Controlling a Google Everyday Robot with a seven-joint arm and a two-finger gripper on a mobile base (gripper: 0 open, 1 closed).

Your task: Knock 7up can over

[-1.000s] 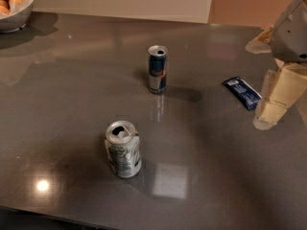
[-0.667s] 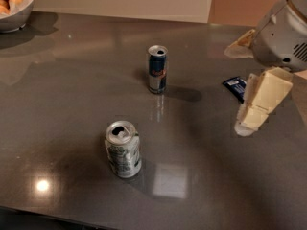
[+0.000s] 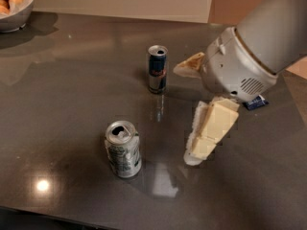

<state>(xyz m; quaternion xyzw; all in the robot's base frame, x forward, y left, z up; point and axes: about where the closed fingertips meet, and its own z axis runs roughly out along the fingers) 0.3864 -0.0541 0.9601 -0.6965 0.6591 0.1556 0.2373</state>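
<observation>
The 7up can (image 3: 123,149), short and silver-white with green print, stands upright on the dark grey table (image 3: 62,95) at the front, left of centre. My gripper (image 3: 184,114) hangs over the table to the right of the can, about a can's width away and not touching it. Its two cream fingers are spread apart: one (image 3: 188,66) points left, the other (image 3: 208,133) reaches down, well above the tabletop. It holds nothing.
A taller, slim blue-and-silver can (image 3: 157,68) stands upright behind the 7up can, just left of the upper finger. A bowl of round yellowish food (image 3: 14,6) sits at the far left corner. A blue packet (image 3: 255,102) lies partly hidden under the arm.
The arm has swung left and toward the front, from the table's right edge to the middle, closing in on the 7up can. It now covers most of the blue packet. Both cans have stayed put.
</observation>
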